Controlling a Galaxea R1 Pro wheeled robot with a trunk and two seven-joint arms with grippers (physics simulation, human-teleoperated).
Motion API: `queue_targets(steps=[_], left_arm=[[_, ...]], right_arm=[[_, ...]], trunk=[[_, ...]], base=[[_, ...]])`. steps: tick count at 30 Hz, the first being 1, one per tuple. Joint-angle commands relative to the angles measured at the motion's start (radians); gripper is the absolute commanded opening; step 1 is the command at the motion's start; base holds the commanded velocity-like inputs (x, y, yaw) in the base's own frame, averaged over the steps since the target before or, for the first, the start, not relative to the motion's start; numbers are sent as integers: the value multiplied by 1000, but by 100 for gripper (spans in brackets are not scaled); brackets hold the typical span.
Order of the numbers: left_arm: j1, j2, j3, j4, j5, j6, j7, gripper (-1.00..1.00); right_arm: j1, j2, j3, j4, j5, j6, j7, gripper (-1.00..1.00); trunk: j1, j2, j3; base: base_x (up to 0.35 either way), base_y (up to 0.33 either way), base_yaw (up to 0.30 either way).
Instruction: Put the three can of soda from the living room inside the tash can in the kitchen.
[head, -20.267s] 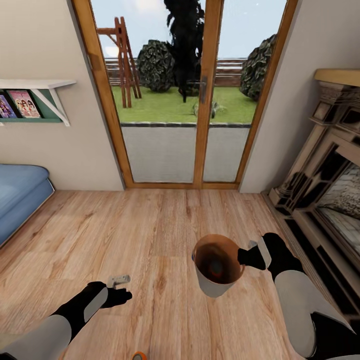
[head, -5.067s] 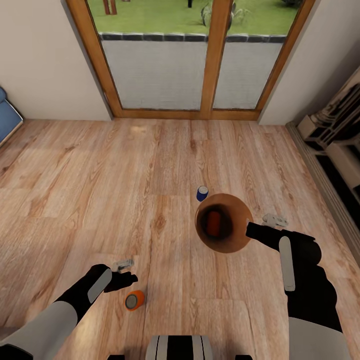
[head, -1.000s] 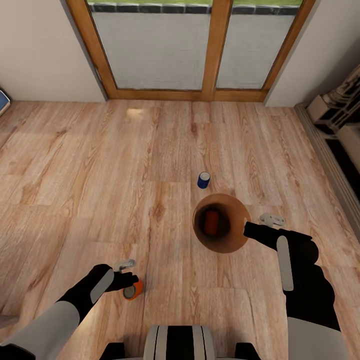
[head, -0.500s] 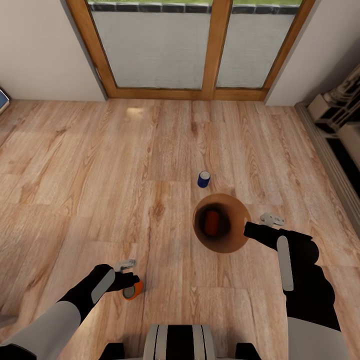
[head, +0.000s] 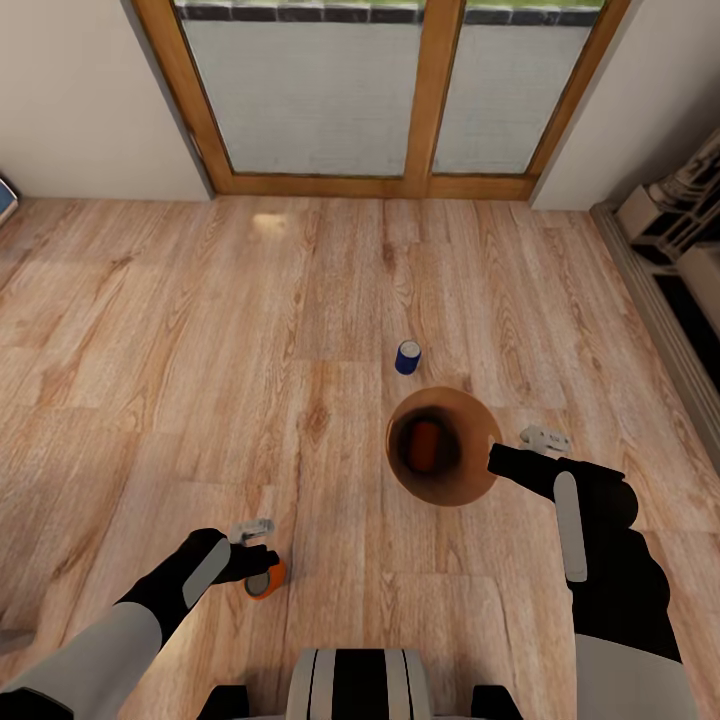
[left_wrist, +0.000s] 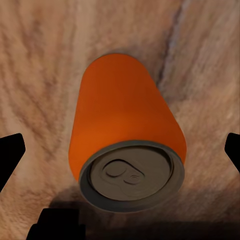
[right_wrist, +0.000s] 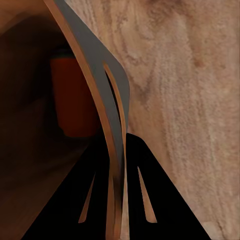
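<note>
We are looking down over a light wood floor (head: 200, 330) with glass doors (head: 380, 95) along the top of the head view. Our left gripper (head: 255, 560) is hovering low in the lower left of the frame, its fingers (left_wrist: 11, 152) spread wide on either side of an orange can (head: 267, 579) that is standing upright on the planks; in the left wrist view the can's grey top (left_wrist: 131, 175) is facing us between the dark fingertips, with clear floor showing on both sides of it. Our right gripper (head: 497, 460) is pinching the rim of the copper-brown bin (head: 470, 470) just right of the frame's centre, the jaws closed over the thin wall. A second orange can (head: 425, 445) is lying inside the bin's dark interior. The dark blue can (head: 407, 357) is standing on the floor just above the bin, near it.
</note>
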Motion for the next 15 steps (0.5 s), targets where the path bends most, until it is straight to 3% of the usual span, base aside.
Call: queue_targets(steps=[1, 15], left_arm=[[0, 0, 0, 0, 0, 0, 0, 100], [0, -2, 0, 0, -1, 0, 0, 100]], right_arm=[[0, 0, 0, 0, -31, 1, 5, -100], [0, 0, 0, 0, -31, 1, 5, -100]], trunk=[[0, 0, -1], [0, 0, -8]], base=[[0, 0, 0], [0, 0, 0]])
